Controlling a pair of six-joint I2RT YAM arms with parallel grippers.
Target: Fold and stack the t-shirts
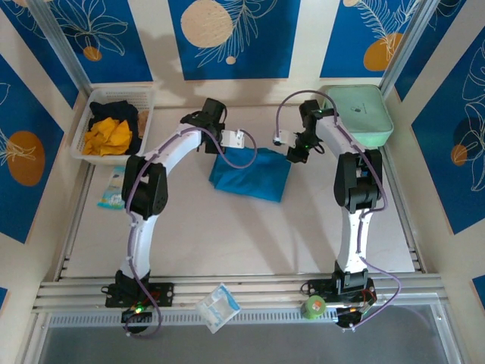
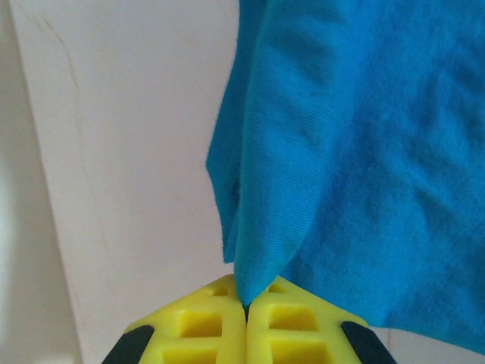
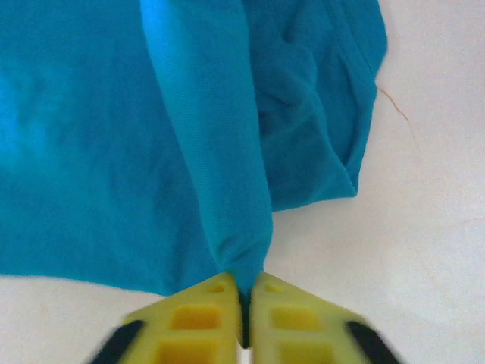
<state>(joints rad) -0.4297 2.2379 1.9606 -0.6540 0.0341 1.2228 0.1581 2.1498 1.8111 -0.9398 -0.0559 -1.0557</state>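
Left fingers (image 2: pixel 255 305): yellow, pressed together with no gap. A pinch of the teal-blue t-shirt (image 2: pixel 356 152) is caught at the tips, and the cloth rises from the pinch in a narrow ridge

Right fingers (image 3: pixel 256 297): likewise closed tight, on a gathered fold of the same shirt. The fold runs up and away as a rounded roll

Top view: the left grip is at the shirt's far left corner and the right grip at its far right corner. The shirt lies between the two arms, toward the far side of the counter (image 1: pixel 227 235), in a rough four-sided shape with its near edge down on the surface

Edges:
- Left wrist view: the shirt's left edge curls free, with bare pale counter beside it
- Right wrist view: the right side of the shirt is rumpled, with bare counter beyond it and a faint hairline mark on the surface

Room:
- Wide bare counter between the shirt and the arm bases
- Far left, a white slatted basket (image 1: pixel 79 144) holds an orange-yellow shirt (image 1: pixel 106 136) and a black shirt (image 1: pixel 114 112), well apart from the teal one
- Far right, a mint-green case (image 1: pixel 360 114) sits just beside the right arm
- A small packet (image 1: pixel 112 193) lies at the left edge near the left arm
- A clear packet (image 1: pixel 218 307) rests on the near rail between the bases

Writing: a small dark mark on the case lid and print on both packets, all too small to read
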